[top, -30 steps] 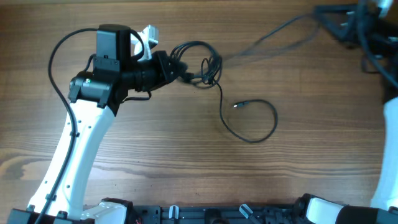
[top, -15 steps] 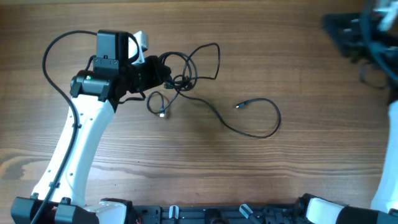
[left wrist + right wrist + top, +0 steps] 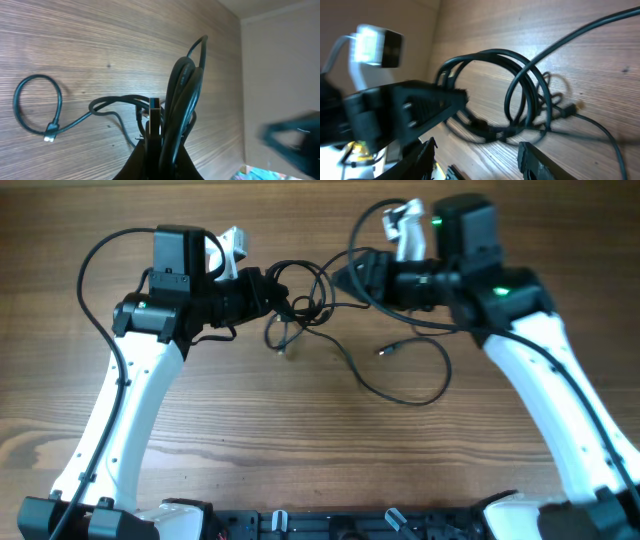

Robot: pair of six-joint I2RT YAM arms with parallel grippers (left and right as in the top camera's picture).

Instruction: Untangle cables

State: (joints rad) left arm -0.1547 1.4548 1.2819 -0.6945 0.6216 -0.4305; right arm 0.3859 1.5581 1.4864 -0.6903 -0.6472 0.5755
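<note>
At far centre, left gripper (image 3: 270, 297): you clamp the cables (image 3: 306, 288).
Right gripper (image 3: 342, 278): fingers apart, just right of them.

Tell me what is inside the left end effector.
The cables: several black strands pinched together, looping up from the shut left end effector. The pinched stretch itself is hidden by the fingers.

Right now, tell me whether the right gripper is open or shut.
Open. In the right wrist view the right gripper has its fingers well apart with nothing between them. The cables loop ahead of it, ungripped.
</note>
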